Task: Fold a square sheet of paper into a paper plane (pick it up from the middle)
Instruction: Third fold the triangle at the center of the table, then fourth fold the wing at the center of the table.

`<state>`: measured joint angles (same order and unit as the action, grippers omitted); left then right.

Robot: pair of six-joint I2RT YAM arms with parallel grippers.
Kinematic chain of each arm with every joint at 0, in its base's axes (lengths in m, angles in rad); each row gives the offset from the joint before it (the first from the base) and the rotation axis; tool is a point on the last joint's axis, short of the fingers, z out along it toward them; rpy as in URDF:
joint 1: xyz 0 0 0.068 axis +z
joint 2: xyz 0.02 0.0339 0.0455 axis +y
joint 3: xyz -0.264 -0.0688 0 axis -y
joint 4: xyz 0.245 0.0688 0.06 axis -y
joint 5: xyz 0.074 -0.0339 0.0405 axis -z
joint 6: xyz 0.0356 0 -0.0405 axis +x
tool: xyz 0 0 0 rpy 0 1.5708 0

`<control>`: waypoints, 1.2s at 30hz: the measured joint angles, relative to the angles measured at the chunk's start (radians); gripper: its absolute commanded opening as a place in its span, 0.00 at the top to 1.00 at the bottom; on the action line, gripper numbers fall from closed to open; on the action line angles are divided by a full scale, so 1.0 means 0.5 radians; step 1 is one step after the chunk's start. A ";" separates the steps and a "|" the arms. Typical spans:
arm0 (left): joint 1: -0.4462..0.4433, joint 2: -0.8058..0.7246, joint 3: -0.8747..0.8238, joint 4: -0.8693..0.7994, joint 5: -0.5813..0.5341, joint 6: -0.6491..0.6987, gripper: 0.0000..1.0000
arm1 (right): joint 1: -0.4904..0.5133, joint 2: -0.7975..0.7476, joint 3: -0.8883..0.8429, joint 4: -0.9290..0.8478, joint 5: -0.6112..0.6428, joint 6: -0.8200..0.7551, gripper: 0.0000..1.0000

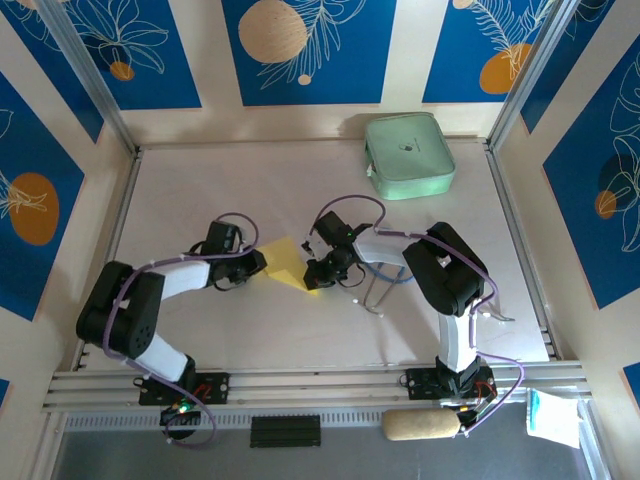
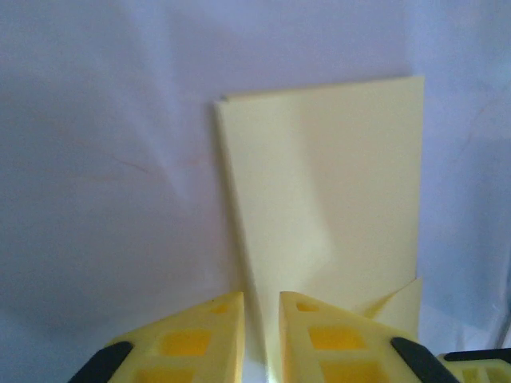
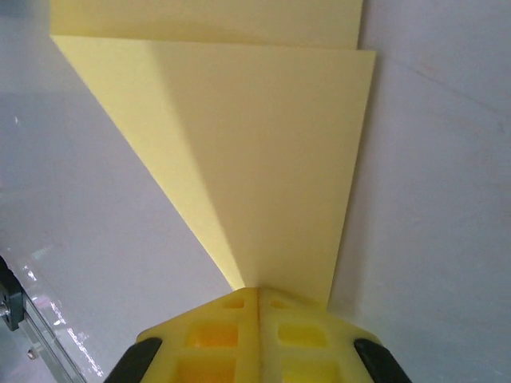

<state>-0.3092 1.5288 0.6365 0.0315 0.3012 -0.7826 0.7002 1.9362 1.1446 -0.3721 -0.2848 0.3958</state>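
The left arm reaches in from the near left corner of the desk [image 1: 200, 190], and its hand [image 1: 262, 265] lies low over the surface near the middle. In the left wrist view the two yellow fingers [image 2: 211, 339] of this hand [image 2: 261, 307] stand slightly apart, with a narrow gap between them. The left edge of the yellow paper sheet [image 2: 327, 183] runs down into that gap. Whether the pads touch the paper there I cannot tell.

The yellow paper sheet [image 1: 288, 265] lies between the two hands, about midway between the left and right edges of the desk and somewhat closer to the near edge than to the far one. It is partly folded. From the left wrist a slanted fold line crosses it and a small corner flap pokes out at the lower right. From the right wrist a triangular flap [image 3: 263, 159] lies over a second layer that shows along the top.

The right hand [image 1: 318, 272] meets the paper's right side. Its fingers [image 3: 204, 343] are pressed fully together, and the narrow tip of the triangular flap is pinched where they meet [image 3: 257, 294].

A mint-green case [image 1: 410, 155] sits flat by the far edge of the desk, right of centre, well apart from the paper and both hands.
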 measured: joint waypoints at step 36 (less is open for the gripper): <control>-0.187 -0.189 -0.249 0.223 0.050 -0.798 0.66 | -0.030 0.255 0.401 -0.065 0.098 0.153 0.86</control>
<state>-0.4026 1.4342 0.5121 0.1429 0.3264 -1.1816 0.6853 2.0636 1.3449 -0.4046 -0.2356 0.4725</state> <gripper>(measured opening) 0.339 0.139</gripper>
